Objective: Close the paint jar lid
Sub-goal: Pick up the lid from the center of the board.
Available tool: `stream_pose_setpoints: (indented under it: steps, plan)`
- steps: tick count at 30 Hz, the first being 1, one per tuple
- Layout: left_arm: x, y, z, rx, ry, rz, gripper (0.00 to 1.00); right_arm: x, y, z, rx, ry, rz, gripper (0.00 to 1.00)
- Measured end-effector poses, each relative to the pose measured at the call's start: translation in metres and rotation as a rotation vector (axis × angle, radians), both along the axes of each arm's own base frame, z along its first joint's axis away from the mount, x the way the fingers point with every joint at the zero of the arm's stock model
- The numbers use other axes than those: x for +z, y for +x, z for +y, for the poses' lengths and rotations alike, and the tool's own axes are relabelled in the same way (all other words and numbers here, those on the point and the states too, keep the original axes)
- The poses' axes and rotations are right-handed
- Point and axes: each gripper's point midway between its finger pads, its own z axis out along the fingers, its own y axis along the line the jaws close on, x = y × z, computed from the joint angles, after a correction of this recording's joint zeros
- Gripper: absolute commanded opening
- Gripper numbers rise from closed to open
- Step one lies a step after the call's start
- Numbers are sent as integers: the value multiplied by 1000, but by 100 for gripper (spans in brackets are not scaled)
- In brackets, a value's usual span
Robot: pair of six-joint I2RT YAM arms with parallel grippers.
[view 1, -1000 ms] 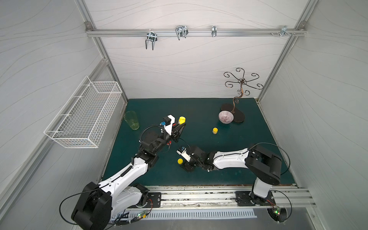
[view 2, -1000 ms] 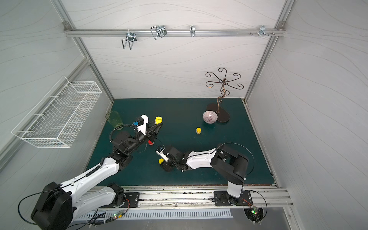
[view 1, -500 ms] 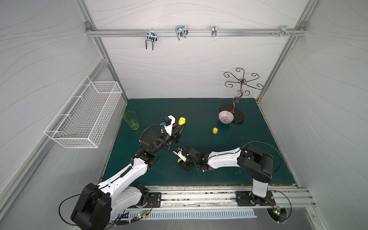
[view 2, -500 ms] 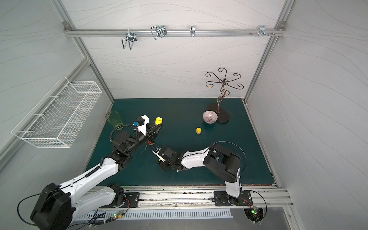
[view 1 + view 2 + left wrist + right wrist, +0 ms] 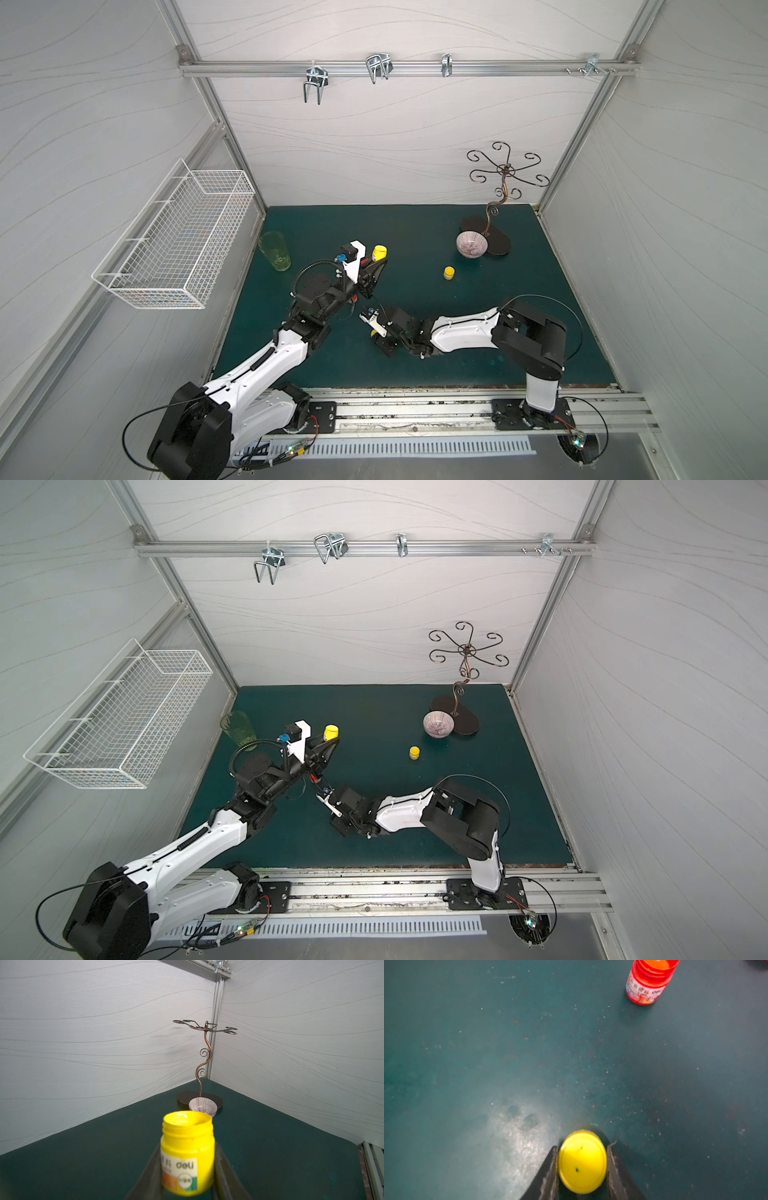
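Gripping lid (image 5: 582,1162) — right gripper (image 5: 582,1146), jar (image 5: 187,1155) — left gripper (image 5: 186,1147)

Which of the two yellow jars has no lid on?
The held jar, clamped in the left gripper: its threaded mouth is bare. The freestanding jar near the bowl looks capped.

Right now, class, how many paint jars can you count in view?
3. One open yellow jar held in the left fingers; one open red jar on the mat near the yellow lid; one lone yellow jar near the bowl. Others may be hidden.
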Motion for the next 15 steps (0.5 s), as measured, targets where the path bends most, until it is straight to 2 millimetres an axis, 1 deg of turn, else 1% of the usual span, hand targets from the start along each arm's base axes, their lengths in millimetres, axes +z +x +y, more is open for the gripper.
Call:
stream_pose_setpoints:
  steps: [6,9,11,13,15]
  plan:
    - [0,1,1,5,0,0,25,0,3,-2,-19,1,-4,29]
    - [0,1,1,6,-1,0,25,0,8,-9,-50,13,0,28]
    - [1,1,1,8,-3,-4,25,0,15,-23,-90,20,14,29]
    - [0,0,2,9,-4,-6,25,0,27,-43,-146,26,33,29]
    - [-1,-1,2,8,-5,-9,25,1,42,-69,-220,31,55,29]
